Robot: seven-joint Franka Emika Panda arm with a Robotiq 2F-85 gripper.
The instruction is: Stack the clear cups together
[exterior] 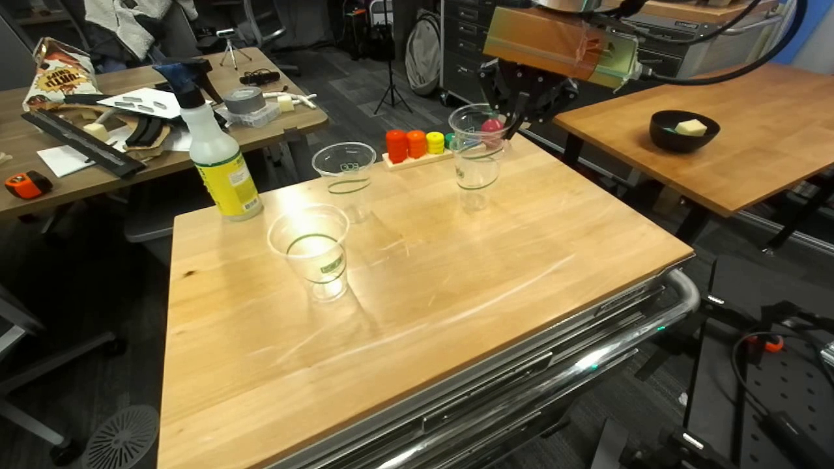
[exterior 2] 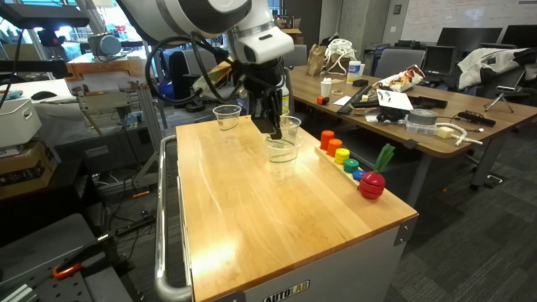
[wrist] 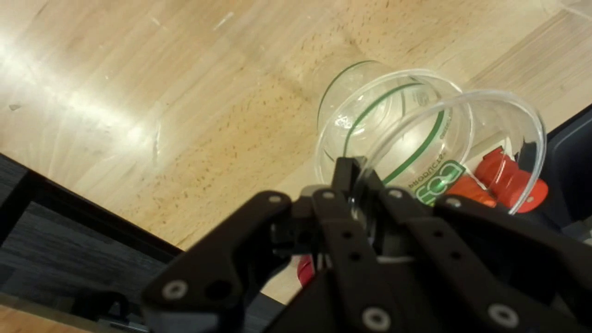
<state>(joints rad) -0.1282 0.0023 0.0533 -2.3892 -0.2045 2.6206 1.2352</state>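
Pincer nearest in the wrist view, clenched on the rim of the held cup, seemingly with a finger either side of the wall. Held cup sits above the lower cup, its bottom part apparently down inside; rims apart in both exterior views. Lower cup upright on the tabletop, near the toys. Third cup and fourth cup stand unstacked, well apart from the pair. Main worry: the one-sided grip. Pinched at a single spot, the held cup could cant when lowered, and the walls may bind before it seats. Pushing on from there would probably buckle thin plastic or skid the lower cup, since nothing visible braces it. Next worry: the outer finger, which might land on the lower rim and tip that cup. Letting go early: held cup likely to drop crooked or perch rather than slide home. Lifting off with a finger snagged on the rim: both cups could come up or topple, as they look light. Clear plastic hides the fit; cannot tell from any view whether the walls touch inside. Third and fourth would, I think, bring the same trouble, on a taller, tippier stack
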